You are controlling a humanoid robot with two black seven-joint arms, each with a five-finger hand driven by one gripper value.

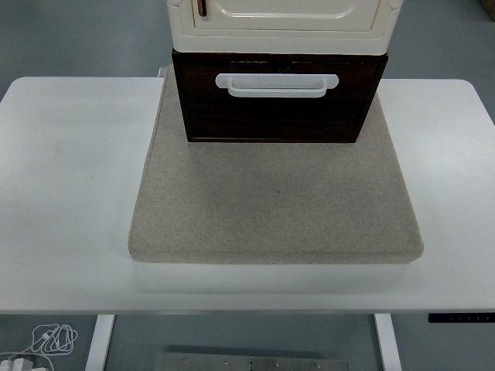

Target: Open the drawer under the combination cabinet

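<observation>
A dark brown drawer [277, 108] with a white bar handle [277, 84] sits at the far middle of the table, its front facing me. It sits shut under the cream cabinet [282, 23] stacked on top. Both rest on a beige mat [271, 209]. Neither of my hands shows in the head view.
The mat covers the middle of the white table [69, 178]. White cables [50, 338] lie on the floor at the lower left. A small control panel [461, 318] sits under the table's front right edge.
</observation>
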